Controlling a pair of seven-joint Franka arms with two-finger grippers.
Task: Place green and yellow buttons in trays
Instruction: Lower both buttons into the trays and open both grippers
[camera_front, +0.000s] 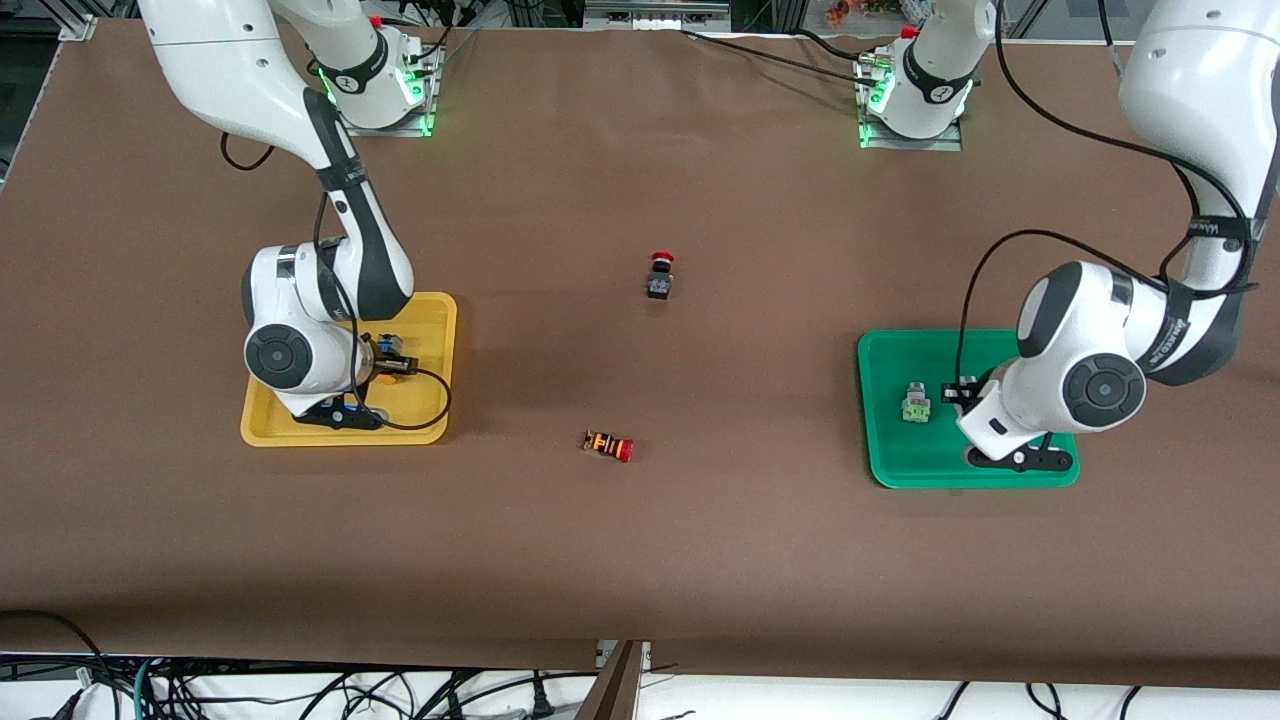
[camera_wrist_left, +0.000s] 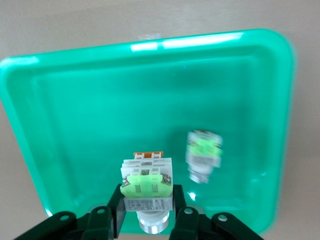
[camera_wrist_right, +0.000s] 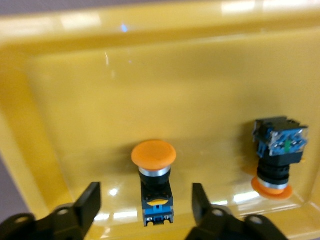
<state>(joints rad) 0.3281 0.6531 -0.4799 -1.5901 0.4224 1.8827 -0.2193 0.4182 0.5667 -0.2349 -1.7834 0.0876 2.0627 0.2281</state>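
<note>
The green tray (camera_front: 890, 460) lies at the left arm's end of the table. My left gripper (camera_wrist_left: 146, 202) is over it, shut on a pale grey green button (camera_wrist_left: 146, 180). A second green button (camera_wrist_left: 203, 152) lies in this tray (camera_wrist_left: 100, 100) and also shows in the front view (camera_front: 915, 402). The yellow tray (camera_front: 432, 312) lies at the right arm's end. My right gripper (camera_wrist_right: 146, 200) is low over it, open. One yellow button (camera_wrist_right: 153, 155) lies in the tray (camera_wrist_right: 150, 85) between the fingers, untouched. A second yellow button (camera_wrist_right: 278, 155) stands cap down beside it.
A black-bodied switch with a red cap (camera_front: 660, 275) stands at mid-table. An orange-striped switch with a red cap (camera_front: 608, 445) lies nearer to the front camera. Both arms' cables hang over their trays.
</note>
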